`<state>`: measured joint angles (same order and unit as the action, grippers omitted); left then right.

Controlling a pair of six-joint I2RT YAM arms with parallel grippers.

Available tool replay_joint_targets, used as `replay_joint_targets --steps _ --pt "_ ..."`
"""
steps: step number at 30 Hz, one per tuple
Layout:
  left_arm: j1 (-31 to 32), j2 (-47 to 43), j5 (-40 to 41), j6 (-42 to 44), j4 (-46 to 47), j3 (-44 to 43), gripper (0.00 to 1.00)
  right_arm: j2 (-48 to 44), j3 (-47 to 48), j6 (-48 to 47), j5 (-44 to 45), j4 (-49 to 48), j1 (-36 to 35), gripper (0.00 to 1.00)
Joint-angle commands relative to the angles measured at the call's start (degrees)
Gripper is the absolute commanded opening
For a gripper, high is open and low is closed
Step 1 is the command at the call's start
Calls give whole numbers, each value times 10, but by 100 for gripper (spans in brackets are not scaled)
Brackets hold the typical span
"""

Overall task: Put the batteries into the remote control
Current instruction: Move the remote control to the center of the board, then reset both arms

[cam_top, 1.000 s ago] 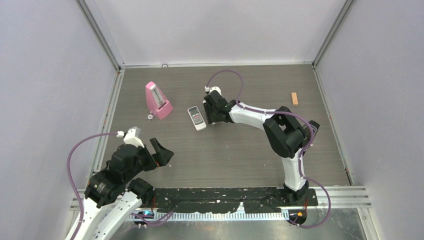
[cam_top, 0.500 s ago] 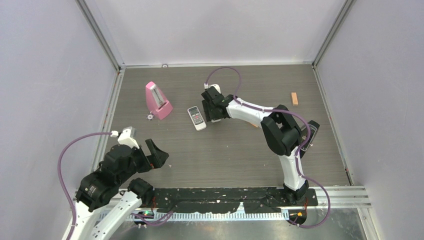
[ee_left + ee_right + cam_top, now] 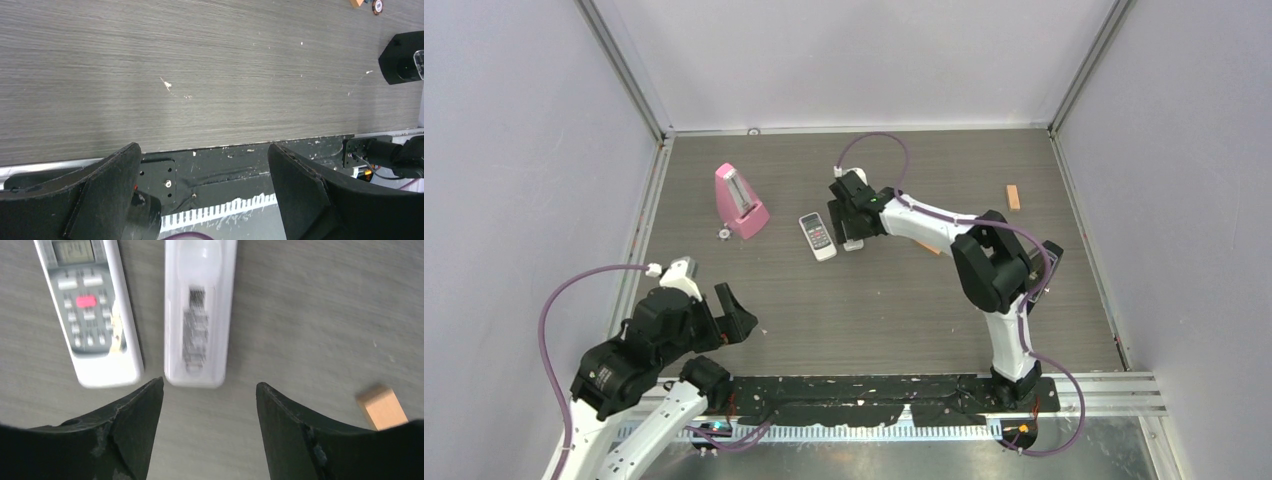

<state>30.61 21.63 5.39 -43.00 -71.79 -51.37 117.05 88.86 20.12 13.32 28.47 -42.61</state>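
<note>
The slim white remote control point(image 3: 200, 315) lies flat on the table, with blurred grey markings along its middle. In the top view only its near end point(image 3: 854, 243) shows below my right gripper point(image 3: 850, 212). The right gripper point(image 3: 210, 385) is open and empty, hovering just above the remote's near end. My left gripper point(image 3: 734, 318) is open and empty at the near left, above the table's front edge point(image 3: 204, 148). No batteries show in any view.
A shorter, wider remote with a display point(image 3: 87, 315) lies right beside the slim one point(image 3: 817, 236). A pink metronome point(image 3: 742, 200) and a small disc point(image 3: 723, 234) are at the far left. A wooden block point(image 3: 1013, 197) lies far right, another point(image 3: 382, 406) near the right gripper.
My left arm has drawn back toward the near left. My right gripper has shifted slightly farther back over the slim remote, so its near end now shows.
</note>
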Motion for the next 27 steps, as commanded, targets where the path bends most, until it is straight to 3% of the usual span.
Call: replay_joint_targets --steps 1,5,7,15,19,27 --pt "-2 -17 6 12 -34 -55 100 -178 -72 20 23 16 -9 75" --pt "-2 -47 1 31 -41 -100 100 -377 -176 36 89 66 -45 86" --pt "-2 -59 -2 42 -40 -121 100 -485 -213 50 118 104 -66 98" --pt "-2 -58 -7 61 -36 -182 100 -870 -188 125 176 280 -100 95" --pt "-2 -57 12 66 -36 -204 100 -949 -111 130 189 319 -100 95" --pt "-3 -85 49 72 -33 -220 99 -982 -35 131 194 345 -99 95"
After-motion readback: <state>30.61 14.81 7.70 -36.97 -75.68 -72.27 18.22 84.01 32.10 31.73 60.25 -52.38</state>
